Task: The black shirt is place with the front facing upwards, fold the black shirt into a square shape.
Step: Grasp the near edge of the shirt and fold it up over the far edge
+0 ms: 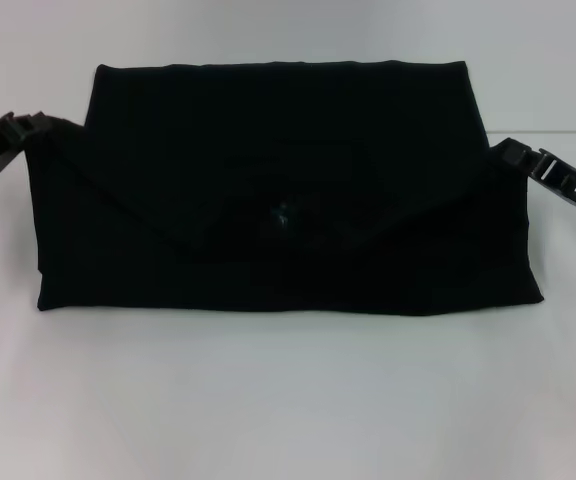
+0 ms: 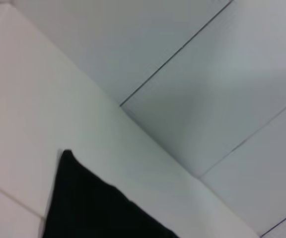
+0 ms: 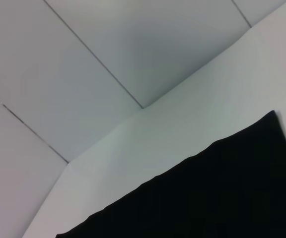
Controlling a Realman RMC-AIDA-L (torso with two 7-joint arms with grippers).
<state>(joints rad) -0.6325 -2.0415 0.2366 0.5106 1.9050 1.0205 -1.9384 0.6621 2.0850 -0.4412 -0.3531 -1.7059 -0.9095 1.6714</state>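
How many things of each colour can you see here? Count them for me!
Black: 3, namely the black shirt, the left gripper at its left edge and the right gripper at its right edge
White: 1, the table
Total: 4

Black shirt (image 1: 278,200): soft matt cloth, smooth, few creases. Table (image 1: 288,400): white, smooth, matt w/ slight sheen.

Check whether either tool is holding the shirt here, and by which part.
Both are. The left tool and right tool hold the black shirt at its left and right edges.
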